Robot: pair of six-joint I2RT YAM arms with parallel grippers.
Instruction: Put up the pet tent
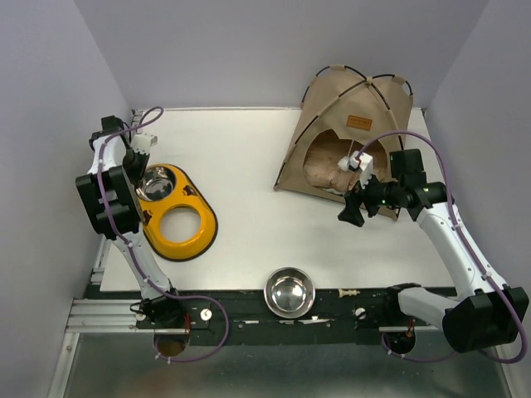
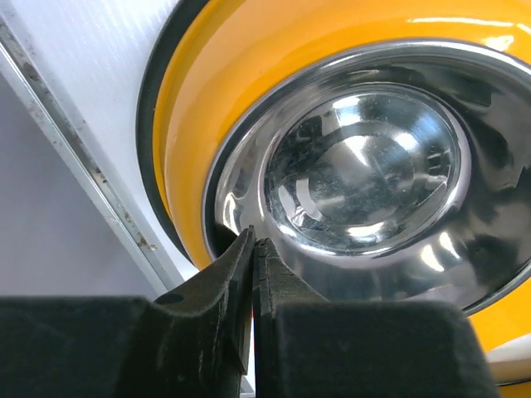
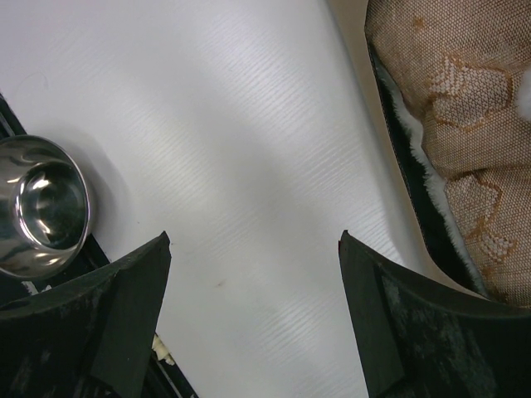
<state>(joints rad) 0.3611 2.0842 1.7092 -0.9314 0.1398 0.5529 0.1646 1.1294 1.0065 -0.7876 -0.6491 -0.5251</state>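
- The pet tent (image 1: 348, 133) stands upright at the far right of the table (image 1: 249, 166), its black poles (image 1: 365, 81) crossing over the top and its opening facing the arms
- A brown label patch (image 1: 358, 121) sits above the opening, and a patterned cushion (image 1: 328, 166) lies inside
- The right gripper (image 3: 253, 240) hovers over bare table just beside the tent's front edge, fingers spread wide and holding nothing
- The left gripper (image 2: 253, 245) has its fingers pressed together with nothing between them, tips at the rim of the steel bowl (image 2: 365, 166) seated in the yellow feeder (image 1: 178, 224)
- A second steel bowl (image 1: 289, 292) sits at the near table edge
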